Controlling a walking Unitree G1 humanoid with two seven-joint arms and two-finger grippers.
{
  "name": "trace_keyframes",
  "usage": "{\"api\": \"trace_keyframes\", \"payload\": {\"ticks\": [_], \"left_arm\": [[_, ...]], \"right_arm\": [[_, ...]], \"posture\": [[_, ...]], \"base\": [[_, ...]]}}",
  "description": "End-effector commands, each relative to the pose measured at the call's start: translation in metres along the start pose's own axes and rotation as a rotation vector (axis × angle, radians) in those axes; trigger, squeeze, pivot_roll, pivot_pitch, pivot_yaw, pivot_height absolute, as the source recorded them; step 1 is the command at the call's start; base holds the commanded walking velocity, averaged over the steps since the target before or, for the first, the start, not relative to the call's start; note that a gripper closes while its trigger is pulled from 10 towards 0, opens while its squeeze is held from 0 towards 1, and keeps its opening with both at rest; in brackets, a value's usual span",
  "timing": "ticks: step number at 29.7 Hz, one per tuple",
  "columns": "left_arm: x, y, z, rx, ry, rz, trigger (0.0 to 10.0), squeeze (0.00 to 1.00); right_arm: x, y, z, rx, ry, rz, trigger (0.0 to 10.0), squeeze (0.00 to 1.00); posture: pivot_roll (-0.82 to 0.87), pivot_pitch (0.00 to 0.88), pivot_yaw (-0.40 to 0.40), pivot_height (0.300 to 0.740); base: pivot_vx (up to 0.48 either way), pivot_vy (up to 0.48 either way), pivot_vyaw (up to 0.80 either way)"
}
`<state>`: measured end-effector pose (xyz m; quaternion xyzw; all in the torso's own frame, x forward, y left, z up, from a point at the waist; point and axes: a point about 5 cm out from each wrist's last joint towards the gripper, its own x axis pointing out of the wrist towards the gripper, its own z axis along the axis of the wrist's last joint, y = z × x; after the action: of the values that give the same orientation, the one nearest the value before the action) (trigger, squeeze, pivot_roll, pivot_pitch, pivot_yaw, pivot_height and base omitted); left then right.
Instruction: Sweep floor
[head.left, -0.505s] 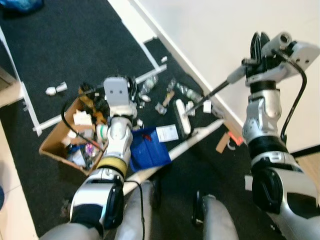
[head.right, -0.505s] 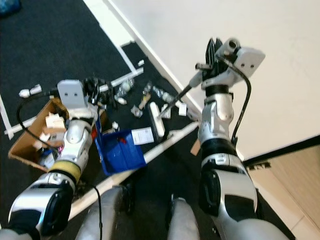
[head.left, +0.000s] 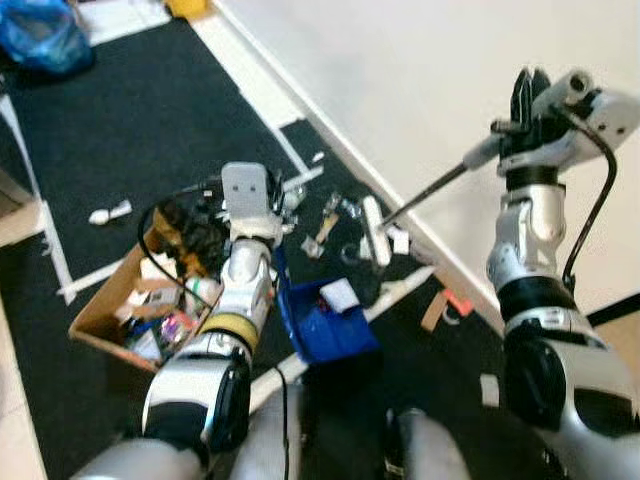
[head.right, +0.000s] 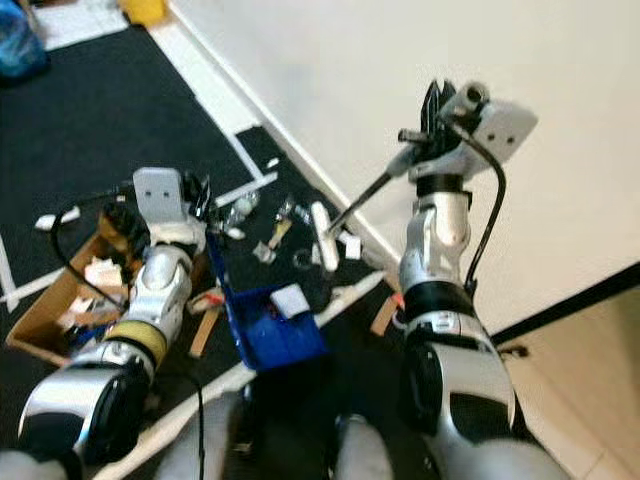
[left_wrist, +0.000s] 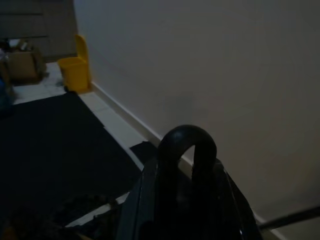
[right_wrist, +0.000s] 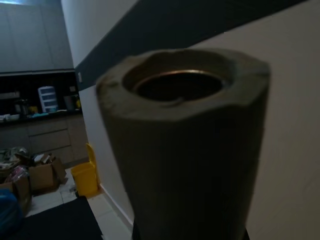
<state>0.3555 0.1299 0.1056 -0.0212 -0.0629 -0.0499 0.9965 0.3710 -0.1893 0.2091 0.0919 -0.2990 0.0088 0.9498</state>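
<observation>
My right gripper (head.left: 522, 108) is raised by the white wall and shut on the grey top of the broom handle (right_wrist: 180, 130). The dark handle (head.left: 425, 195) slants down to the white broom head (head.left: 375, 230), which rests on the black mat among loose litter (head.left: 330, 215). A blue dustpan (head.left: 325, 320) lies beside my left forearm with a white paper (head.left: 340, 293) in it. My left gripper (head.left: 200, 225) is low over the cardboard box, its fingers (left_wrist: 187, 150) shut on the dustpan's black looped handle; the dustpan's edge runs up under that wrist.
A cardboard box (head.left: 95, 325) full of rubbish stands on my left. A long white strip (head.left: 400, 285) and an orange scrap (head.left: 455, 300) lie near the skirting. A blue bag (head.left: 45, 40) is at the far left, and a yellow bin (left_wrist: 75, 70) stands by the wall.
The whole view has shifted. The white paper that lay beside the dustpan now lies in it. The broom head sits a little farther from the dustpan, nearer the wall.
</observation>
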Motion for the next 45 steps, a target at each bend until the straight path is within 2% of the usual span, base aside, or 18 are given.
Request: {"api": "trace_keyframes", "payload": {"ticks": [1,11,15,20,22,26,45], "left_arm": [[-0.001,-0.006,0.0,0.002,-0.016,-0.021,10.0,0.0],[-0.005,-0.006,-0.005,0.003,-0.002,-0.017,10.0,0.0],[-0.006,-0.006,-0.008,-0.006,0.02,-0.001,10.0,0.0],[-0.007,-0.012,-0.011,0.024,0.027,-0.039,10.0,0.0],[-0.008,-0.015,-0.011,0.033,0.02,-0.059,10.0,0.0],[-0.009,-0.017,-0.01,0.042,0.008,-0.088,10.0,0.0],[-0.009,-0.016,-0.009,0.057,0.006,-0.116,10.0,0.0]], "right_arm": [[0.005,0.0,0.01,-0.011,-0.064,-0.002,10.0,0.0],[0.003,0.0,0.009,-0.022,-0.052,0.017,10.0,0.0],[0.003,0.0,0.009,-0.026,-0.051,0.02,10.0,0.0],[0.003,0.0,0.009,-0.049,-0.045,0.027,10.0,0.0],[0.0,-0.001,0.006,-0.109,-0.018,0.037,10.0,0.0],[-0.002,-0.002,0.004,-0.115,-0.01,0.034,10.0,0.0],[-0.007,-0.002,-0.003,-0.153,0.033,0.026,10.0,0.0]], "posture": [[0.11,0.045,-0.042,0.74],[0.1,0.055,-0.053,0.74],[0.1,0.057,-0.054,0.74],[0.09,0.058,-0.053,0.74],[0.1,0.065,-0.05,0.74],[0.1,0.066,-0.049,0.74],[0.11,0.062,-0.037,0.74]], "base": [[0.352,0.0,0.0],[0.314,0.0,0.0],[0.0,0.0,0.0],[0.0,0.0,0.0],[0.0,0.0,0.0],[0.0,0.0,0.0],[0.363,0.0,0.0]]}}
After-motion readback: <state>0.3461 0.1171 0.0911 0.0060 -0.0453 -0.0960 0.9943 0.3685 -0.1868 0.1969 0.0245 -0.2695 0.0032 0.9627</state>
